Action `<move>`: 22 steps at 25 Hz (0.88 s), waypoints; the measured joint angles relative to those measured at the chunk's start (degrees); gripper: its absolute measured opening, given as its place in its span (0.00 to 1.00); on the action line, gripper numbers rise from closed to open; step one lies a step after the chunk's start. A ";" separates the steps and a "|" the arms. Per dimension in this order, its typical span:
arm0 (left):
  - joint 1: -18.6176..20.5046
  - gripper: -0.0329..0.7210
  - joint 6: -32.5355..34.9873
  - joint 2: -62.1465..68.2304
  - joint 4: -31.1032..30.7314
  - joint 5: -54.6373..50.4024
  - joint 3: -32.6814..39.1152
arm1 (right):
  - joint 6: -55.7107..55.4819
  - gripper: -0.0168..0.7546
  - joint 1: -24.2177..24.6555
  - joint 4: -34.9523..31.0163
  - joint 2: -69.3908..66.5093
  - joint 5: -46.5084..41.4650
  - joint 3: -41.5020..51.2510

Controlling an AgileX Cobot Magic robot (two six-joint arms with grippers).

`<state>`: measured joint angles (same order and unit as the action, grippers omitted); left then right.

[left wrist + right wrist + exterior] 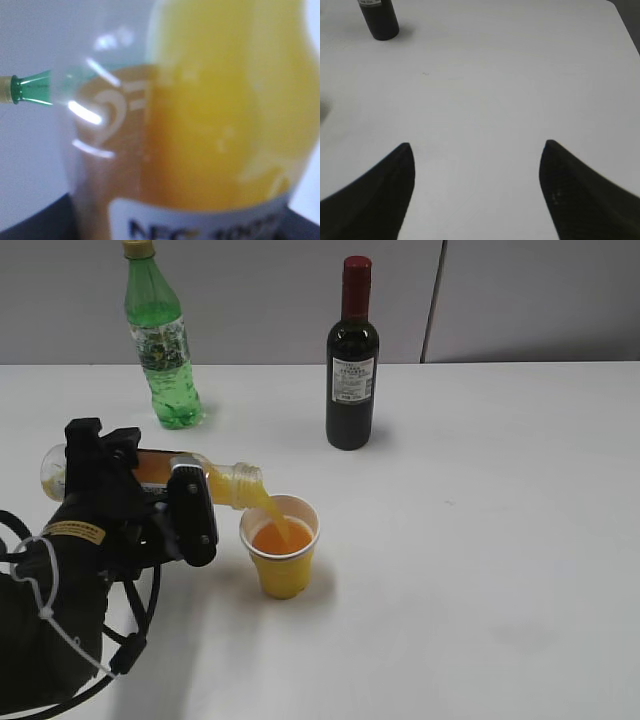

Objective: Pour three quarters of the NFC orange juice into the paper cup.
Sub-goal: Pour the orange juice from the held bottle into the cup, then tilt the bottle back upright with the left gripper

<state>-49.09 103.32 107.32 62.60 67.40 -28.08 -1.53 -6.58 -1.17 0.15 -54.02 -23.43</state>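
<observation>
My left gripper [150, 502] is shut on the NFC orange juice bottle [228, 483] and holds it tipped on its side, neck to the right. A stream of juice runs from its mouth into the yellow paper cup [281, 565], which stands upright and holds orange juice. In the left wrist view the bottle [210, 125] fills the frame, blurred, with its white label at the bottom. My right gripper [477, 150] is open and empty over bare table; it does not show in the exterior view.
A green bottle [162, 350] stands at the back left, and its neck shows in the left wrist view [30, 89]. A dark wine bottle [351, 360] stands at the back centre, and its base shows in the right wrist view [379, 19]. The white table [480, 540] stretches right.
</observation>
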 joint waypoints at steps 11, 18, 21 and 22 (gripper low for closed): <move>0.00 0.66 -13.06 0.00 -3.06 0.01 0.00 | 0.00 0.77 0.00 0.00 0.00 0.00 0.00; 0.00 0.66 -37.03 0.00 -4.27 0.01 0.00 | 0.00 0.77 0.00 0.00 0.00 0.00 0.00; 0.19 0.66 -46.31 0.00 -4.73 0.01 0.00 | 0.00 0.77 0.00 0.00 0.00 0.00 0.00; 0.57 0.66 -49.27 0.00 -5.01 0.01 0.00 | 0.00 0.77 0.00 0.00 0.00 0.00 0.00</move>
<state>-48.52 54.05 107.32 57.60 67.41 -28.08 -1.53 -6.58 -1.17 0.15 -54.02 -23.43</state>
